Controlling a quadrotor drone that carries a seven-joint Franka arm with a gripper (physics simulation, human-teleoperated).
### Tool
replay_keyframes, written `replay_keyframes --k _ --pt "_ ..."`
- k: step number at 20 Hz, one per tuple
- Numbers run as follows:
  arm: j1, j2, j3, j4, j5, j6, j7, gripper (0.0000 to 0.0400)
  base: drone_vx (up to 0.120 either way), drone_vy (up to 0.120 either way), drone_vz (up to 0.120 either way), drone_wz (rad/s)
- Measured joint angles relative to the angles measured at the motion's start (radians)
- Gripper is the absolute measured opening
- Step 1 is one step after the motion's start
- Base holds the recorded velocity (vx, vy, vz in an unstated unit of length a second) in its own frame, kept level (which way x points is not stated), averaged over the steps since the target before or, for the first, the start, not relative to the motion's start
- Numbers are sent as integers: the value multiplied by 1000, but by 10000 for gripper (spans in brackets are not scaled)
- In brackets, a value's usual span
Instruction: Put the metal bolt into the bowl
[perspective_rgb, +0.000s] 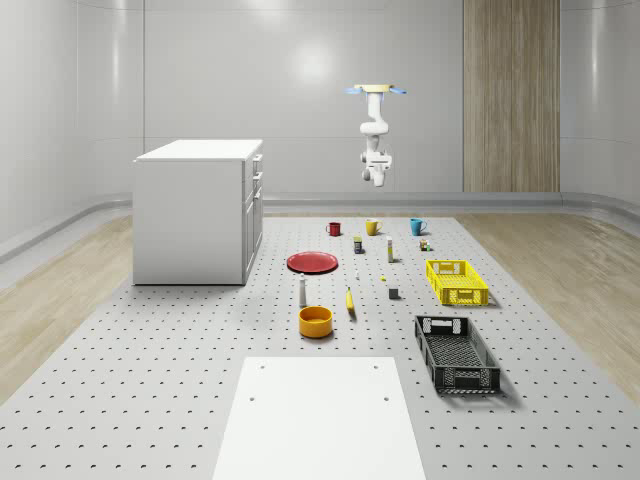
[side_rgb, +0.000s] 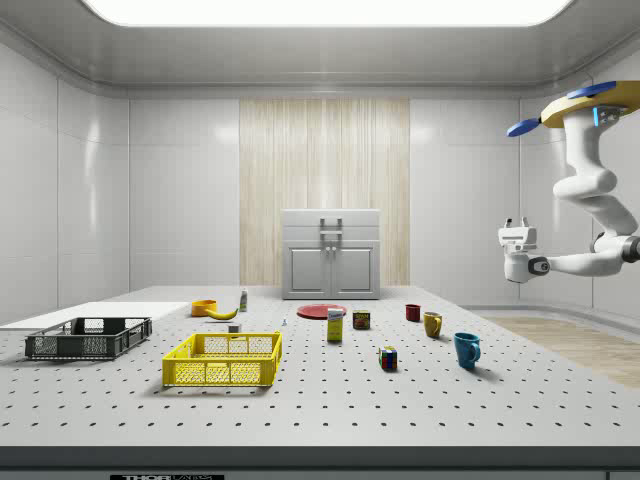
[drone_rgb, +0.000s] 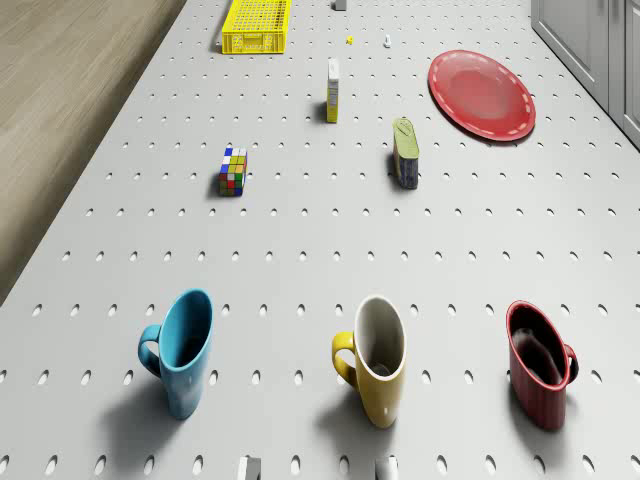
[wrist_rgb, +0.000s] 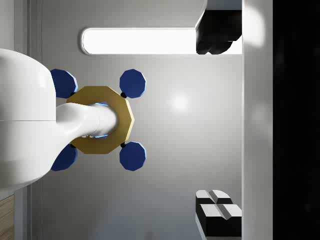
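Three mugs (drone_rgb: 375, 360) under hovering drone (perspective_rgb: 376, 91); bowl (perspective_rgb: 315, 321) well apart.

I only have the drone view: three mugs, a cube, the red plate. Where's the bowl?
Observer: The orange bowl sits farther from the drone than the red plate, beside a banana.
Operator: And where's the hand?
Observer: The hand is high in the air, pointing up at the drone, which hovers by the mug end of the table. The fingers are open and hold nothing.
Operator: Any crate near the bowl?
Observer: A black crate lies to the whole-scene view's right of the bowl, apart from it.
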Motion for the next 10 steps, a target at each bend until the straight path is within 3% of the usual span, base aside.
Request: replay_keyframes --k 5,10 --pt "-2 19 1 106 1 -84 -1 400 0 -8 0 0" --pt "-4 53 2 206 2 -145 -2 400 0 -120 0 0"
